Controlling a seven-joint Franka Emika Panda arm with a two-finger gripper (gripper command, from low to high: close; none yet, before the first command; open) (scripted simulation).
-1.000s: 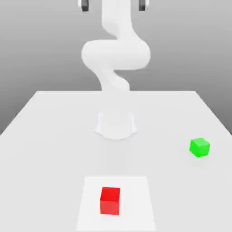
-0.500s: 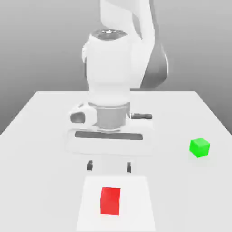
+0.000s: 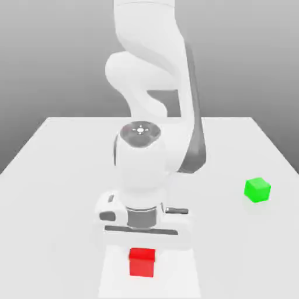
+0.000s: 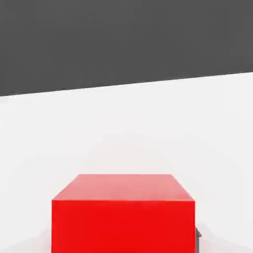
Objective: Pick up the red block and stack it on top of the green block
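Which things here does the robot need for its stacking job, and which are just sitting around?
Needed for the job:
- red block, right under the gripper
- green block, off at the exterior view's right, where the red one goes on top
- gripper, low over the red block

Just there:
- white table
- pale square patch under the red block

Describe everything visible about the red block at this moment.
The red block is a plain, uniformly bright red cube with a matte look and sharp edges, no markings. It sits upright and square on a paler rectangular patch of the white table, near the front edge in the exterior view. The arm's hand hangs directly over it, covering its rear top edge. In the hand view the block looms close, a dark finger tip peeking beside one lower corner. The jaws are shut on it. The green block lies apart, toward the exterior view's right.
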